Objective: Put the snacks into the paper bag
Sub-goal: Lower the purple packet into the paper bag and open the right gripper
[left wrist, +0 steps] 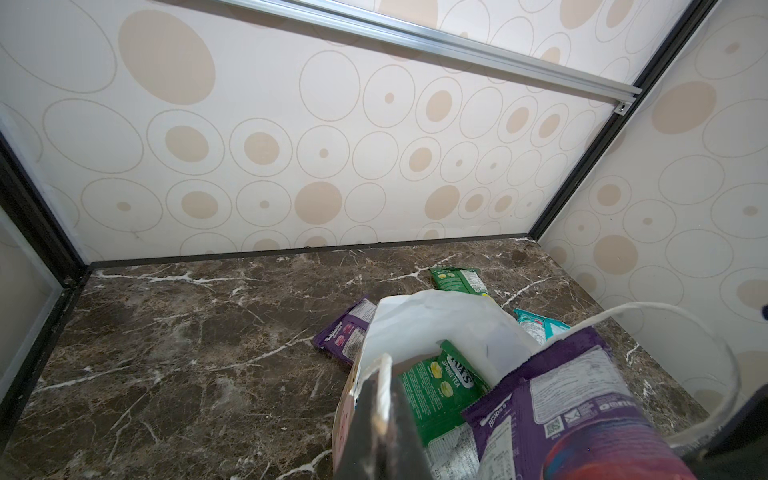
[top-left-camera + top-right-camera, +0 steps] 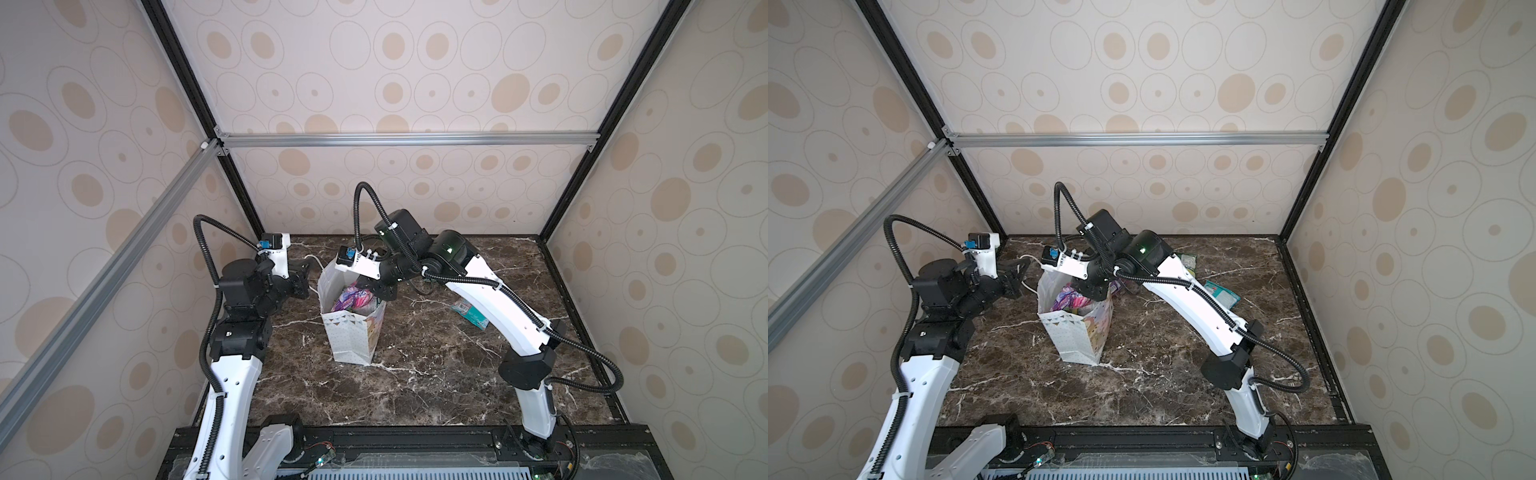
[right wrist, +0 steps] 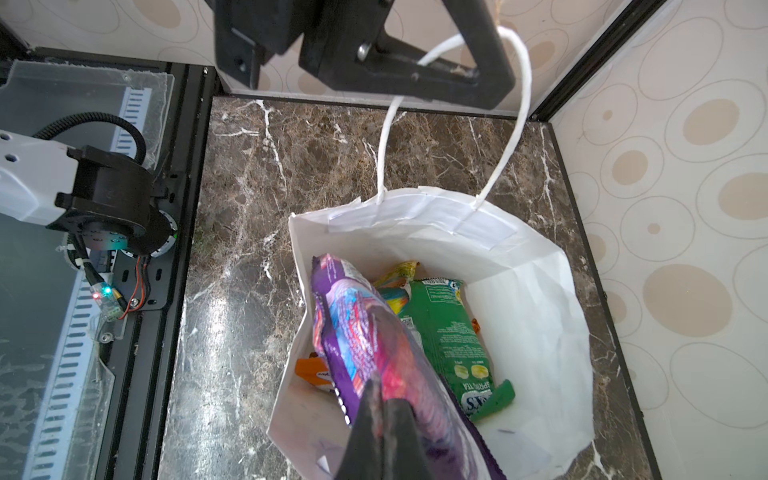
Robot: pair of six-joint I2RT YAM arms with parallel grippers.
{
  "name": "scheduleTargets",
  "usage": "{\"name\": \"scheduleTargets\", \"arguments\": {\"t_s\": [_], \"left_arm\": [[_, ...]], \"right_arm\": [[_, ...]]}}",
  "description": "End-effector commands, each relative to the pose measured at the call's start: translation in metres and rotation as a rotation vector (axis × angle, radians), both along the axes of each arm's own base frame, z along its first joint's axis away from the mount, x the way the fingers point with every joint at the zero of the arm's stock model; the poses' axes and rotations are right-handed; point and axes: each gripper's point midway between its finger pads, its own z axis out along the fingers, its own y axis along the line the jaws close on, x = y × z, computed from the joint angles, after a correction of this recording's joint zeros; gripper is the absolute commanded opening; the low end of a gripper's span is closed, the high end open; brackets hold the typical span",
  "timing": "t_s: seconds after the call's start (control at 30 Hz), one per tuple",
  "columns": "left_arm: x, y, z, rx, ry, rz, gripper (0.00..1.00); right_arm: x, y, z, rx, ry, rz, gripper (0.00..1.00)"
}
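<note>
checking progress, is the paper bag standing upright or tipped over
Upright: the paper bag stands on its base, mouth open upward, snacks inside.

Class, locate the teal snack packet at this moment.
In both top views the teal packet lies on the table, right of the paper bag, beside the right arm.

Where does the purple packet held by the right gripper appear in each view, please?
In a top view: the purple packet is at the open mouth of the paper bag, left of centre.
In a top view: again at the bag's mouth.
Left wrist: lower right, large, label side showing.
Right wrist: lower centre, over the bag's inside.
Shared landmark: the paper bag's white rim.
</note>
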Motion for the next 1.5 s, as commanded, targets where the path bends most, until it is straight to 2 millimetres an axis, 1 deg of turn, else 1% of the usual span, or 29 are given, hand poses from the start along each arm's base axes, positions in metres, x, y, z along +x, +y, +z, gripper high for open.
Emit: {"name": "scheduleTargets", "arguments": {"t_s": [0.0, 0.33, 0.4, 0.47, 0.53, 0.57, 0.6, 0.67, 0.73, 0.83, 0.9, 1.03, 1.1, 1.2, 1.27, 1.33, 1.43, 1.47], "left_arm": [[-0.003, 0.002, 0.015, 0.006, -0.048, 0.004, 0.00], [-0.003, 0.002, 0.015, 0.006, -0.046, 0.005, 0.00], [-0.003, 0.002, 0.016, 0.006, -0.049, 0.005, 0.00], [-0.003, 0.002, 0.016, 0.005, -0.050, 0.005, 0.00], [-0.003, 0.002, 0.016, 0.005, -0.049, 0.005, 0.00], [-0.003, 0.002, 0.016, 0.005, -0.050, 0.004, 0.00], [-0.004, 0.002, 0.016, 0.005, -0.050, 0.004, 0.00], [-0.004, 0.002, 0.017, 0.006, -0.051, 0.004, 0.00], [-0.004, 0.002, 0.017, 0.007, -0.052, 0.005, 0.00], [-0.004, 0.002, 0.017, 0.006, -0.053, 0.005, 0.00], [-0.004, 0.002, 0.017, 0.007, -0.052, 0.005, 0.00], [-0.005, 0.002, 0.017, 0.006, -0.055, 0.006, 0.00], [-0.005, 0.002, 0.017, 0.007, -0.054, 0.006, 0.00], [-0.004, 0.002, 0.018, 0.006, -0.055, 0.005, 0.00], [-0.005, 0.002, 0.017, 0.007, -0.055, 0.005, 0.00], [-0.005, 0.001, 0.019, 0.004, -0.058, 0.003, 0.00], [-0.006, -0.001, 0.019, 0.003, -0.061, -0.009, 0.00], [-0.007, -0.002, 0.020, 0.000, -0.063, -0.019, 0.00]], "right_arm": [[-0.001, -0.006, 0.007, -0.019, -0.049, -0.002, 0.00], [-0.008, 0.007, 0.005, -0.034, -0.094, -0.002, 0.01], [-0.004, 0.007, 0.005, -0.038, -0.105, -0.021, 0.09], [-0.002, 0.007, 0.005, -0.039, -0.111, -0.031, 0.09], [-0.001, 0.008, 0.007, -0.031, -0.116, -0.042, 0.12], [0.000, 0.008, 0.008, -0.028, -0.119, -0.047, 0.15], [0.001, 0.008, 0.009, -0.027, -0.122, -0.050, 0.21], [0.002, 0.008, 0.013, -0.015, -0.127, -0.062, 0.27], [0.001, 0.008, 0.016, -0.005, -0.124, -0.068, 0.29], [0.000, 0.007, 0.025, 0.025, -0.118, -0.085, 0.29], [0.000, 0.007, 0.030, 0.043, -0.111, -0.101, 0.32], [0.003, -0.001, 0.041, 0.071, -0.091, -0.177, 0.48], [-0.001, -0.005, 0.039, 0.060, -0.069, -0.182, 0.54], [0.002, -0.014, 0.029, 0.019, -0.046, -0.242, 0.55], [0.007, -0.019, 0.019, -0.010, -0.017, -0.306, 0.55], [0.009, -0.020, 0.012, -0.023, 0.006, -0.373, 0.55], [0.004, -0.016, 0.004, -0.050, -0.006, -0.443, 0.55], [0.001, -0.014, 0.004, -0.046, -0.012, -0.473, 0.55]]}}
